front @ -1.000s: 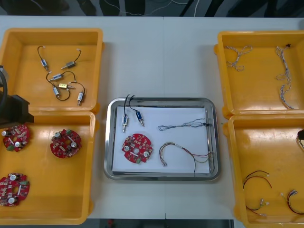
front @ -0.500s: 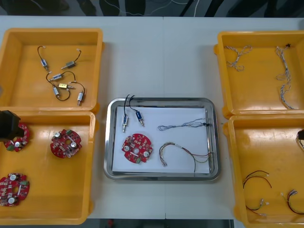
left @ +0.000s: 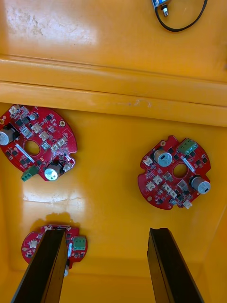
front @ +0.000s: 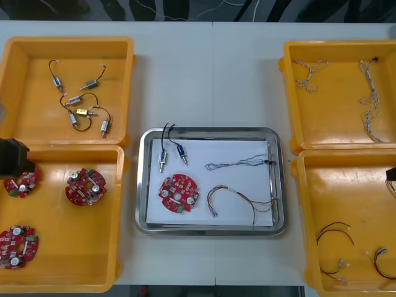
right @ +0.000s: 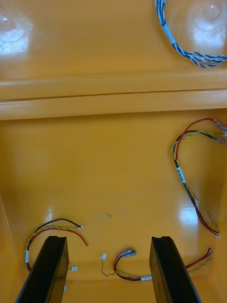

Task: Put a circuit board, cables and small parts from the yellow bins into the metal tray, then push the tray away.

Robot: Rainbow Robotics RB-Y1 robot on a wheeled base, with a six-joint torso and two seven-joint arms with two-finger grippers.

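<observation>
Overhead, the light table (front: pixel 210 68) runs back to a dark floor beyond its far edge. At the left, the far left bin (front: pixel 68 42) holds loose small metal parts (front: pixel 80 102) with black leads. The near left bin (front: pixel 62 260) holds three spare circuit boards (front: pixel 85 186). The left gripper (left: pixel 106 234) hangs over this bin at the table's left edge, fingers (left: pixel 47 265) standing apart and holding nothing, with one board partly under a fingertip.

In the middle, the metal tray (front: pixel 210 132), white inside, carries two small parts (front: pixel 163 158), a red circuit board (front: pixel 179 193), a twisted cable (front: pixel 238 163) and a red and yellow cable (front: pixel 247 198), all lying apart.

At the right, the far right bin (front: pixel 334 124) holds blue and white cables (front: pixel 371 102). The near right bin (front: pixel 346 185) holds red and yellow leads (front: pixel 334 228). The right gripper (right: pixel 109 241) hovers above these, fingers spread wide and empty.
</observation>
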